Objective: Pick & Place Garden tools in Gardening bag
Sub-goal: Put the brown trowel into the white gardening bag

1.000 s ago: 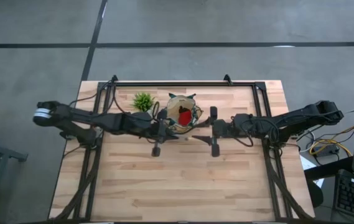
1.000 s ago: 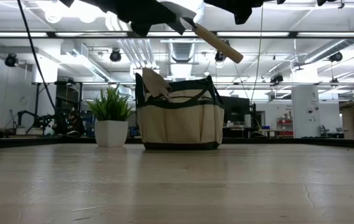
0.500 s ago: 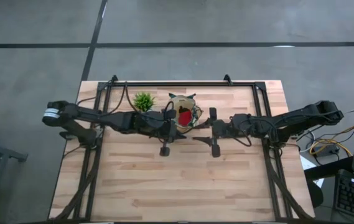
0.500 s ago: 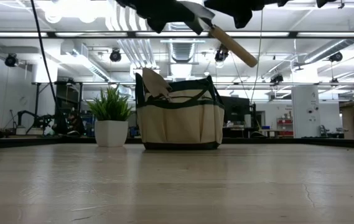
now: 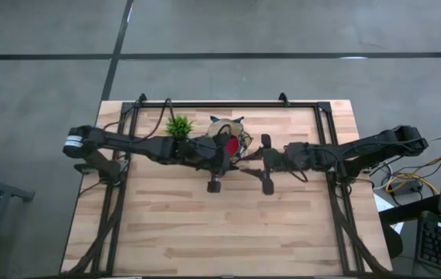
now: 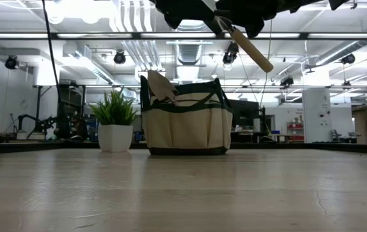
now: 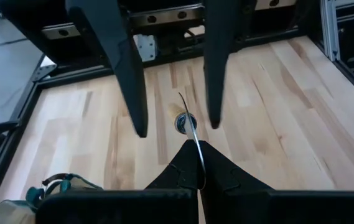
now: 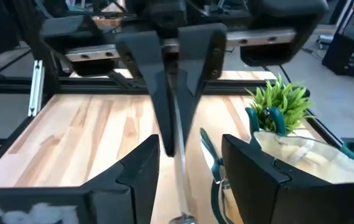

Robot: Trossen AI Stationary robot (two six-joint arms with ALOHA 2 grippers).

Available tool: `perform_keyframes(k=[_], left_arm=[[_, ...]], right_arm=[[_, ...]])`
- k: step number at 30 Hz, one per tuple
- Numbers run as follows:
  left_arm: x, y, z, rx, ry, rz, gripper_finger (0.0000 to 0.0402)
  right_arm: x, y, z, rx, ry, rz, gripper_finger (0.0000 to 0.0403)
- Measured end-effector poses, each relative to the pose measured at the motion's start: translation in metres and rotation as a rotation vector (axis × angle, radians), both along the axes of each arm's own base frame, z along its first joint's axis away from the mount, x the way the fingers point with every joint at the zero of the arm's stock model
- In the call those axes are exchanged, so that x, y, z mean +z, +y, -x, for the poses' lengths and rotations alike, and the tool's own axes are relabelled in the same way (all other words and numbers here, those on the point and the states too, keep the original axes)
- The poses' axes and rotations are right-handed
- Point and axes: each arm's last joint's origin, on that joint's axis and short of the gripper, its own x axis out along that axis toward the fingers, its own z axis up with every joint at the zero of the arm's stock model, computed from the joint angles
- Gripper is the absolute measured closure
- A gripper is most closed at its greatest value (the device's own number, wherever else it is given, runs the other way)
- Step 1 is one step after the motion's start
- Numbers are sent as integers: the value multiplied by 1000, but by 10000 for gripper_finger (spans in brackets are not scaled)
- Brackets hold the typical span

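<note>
My left gripper (image 5: 232,153) is shut on a wooden-handled trowel (image 6: 251,50), high over the near right rim of the tan gardening bag (image 5: 232,138). The trowel's handle slopes down toward my right gripper (image 5: 253,160). That gripper is open, its fingers (image 7: 217,68) standing on either side of the handle's free end (image 7: 185,122) without touching it. The bag stands on its base (image 6: 186,151) on the table. It holds a red item (image 5: 228,144), and another trowel's blade (image 6: 162,87) sticks up from it. My left gripper pinches the trowel's thin metal blade (image 7: 193,138) between its two fingers, with the blade seen edge-on. The fingers come level from the table's left, along the tool. The trowel is lifted clear above the bag, its wooden handle (image 6: 254,55) slanting down past the fingertips toward the right arm.
A small green potted plant (image 5: 177,125) stands just left of the bag, also shown in the low view (image 6: 114,119). A dark metal frame (image 5: 228,103) runs along the table's far edge and down both sides. Bare wood (image 5: 228,225) lies toward the near edge.
My left gripper has carried the trowel toward the table's right edge, from beside the bag's left rim to over the bag. The trowel's handle has tipped down more steeply, and its free end has come closer to my right gripper.
</note>
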Motion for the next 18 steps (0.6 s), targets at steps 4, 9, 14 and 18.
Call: perform_keyframes(k=[4,9,14,18], left_arm=[[3,0,-2,3,16,-2,400],[4,0,-4,12,26,2,399],[4,1,-4,25,22,-3,399],[4,2,-4,35,21,-10,399]], right_arm=[[-1,-3,0,-13,10,-13,247],[-3,-5,0,-22,30,-20,273],[-4,-6,1,-23,42,-20,329],[-4,-6,1,-12,44,-1,384]])
